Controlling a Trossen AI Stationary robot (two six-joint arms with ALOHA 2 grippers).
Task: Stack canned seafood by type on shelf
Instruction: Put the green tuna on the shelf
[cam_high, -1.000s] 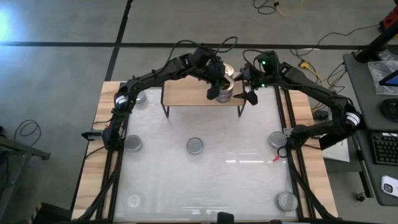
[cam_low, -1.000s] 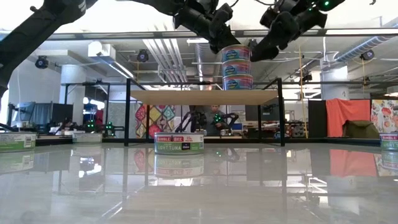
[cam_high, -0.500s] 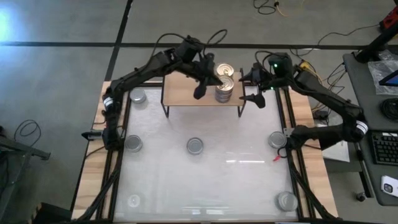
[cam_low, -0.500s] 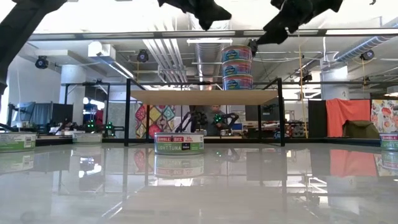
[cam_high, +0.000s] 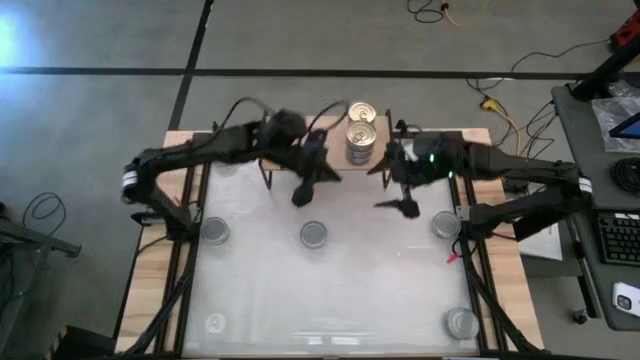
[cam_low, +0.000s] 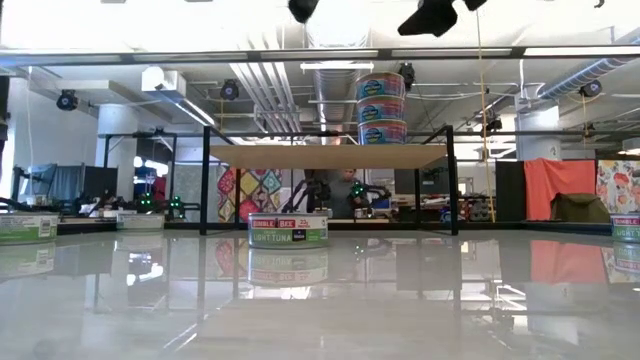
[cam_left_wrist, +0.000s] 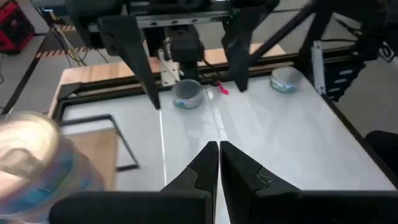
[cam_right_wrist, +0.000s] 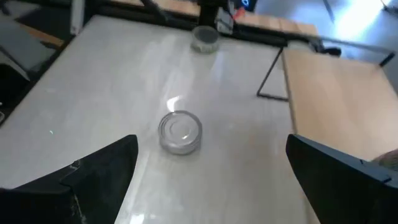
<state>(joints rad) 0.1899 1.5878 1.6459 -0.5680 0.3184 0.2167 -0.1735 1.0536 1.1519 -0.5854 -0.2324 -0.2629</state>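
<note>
Three tins stand stacked (cam_low: 381, 104) on the right part of the shelf (cam_low: 300, 155), gold top uppermost (cam_high: 361, 134) in the high view; a further gold-topped tin (cam_high: 362, 112) sits just behind it, though whether on the plank or beyond its back edge I cannot tell. Loose tins lie on the table (cam_high: 330, 290): the centre tin (cam_high: 314, 235), one at the left (cam_high: 215, 232), one at the right edge (cam_high: 445, 225), and one nearer the front right corner. Left gripper (cam_high: 303, 192) hangs over the table in front of the shelf, fingers pressed together and holding nothing; its wrist view shows the two tips (cam_left_wrist: 218, 160) meeting. Right gripper (cam_high: 400, 190) hangs at much the same depth, to the right, jaws spread wide and empty; its wrist view looks between its two fingers (cam_right_wrist: 99, 171) down onto the centre tin (cam_right_wrist: 180, 132). Key relation: the centre tin lies below and between the two grippers, a little nearer the left one in the high view, but the right one is already spread and has the tin between its fingers in line of sight. Tin is round and squat, axis upright, so approach angle around it matters little; a straight descent should do. Judgement: the right arm is better placed for the next pick; the left would first have to open.
</note>
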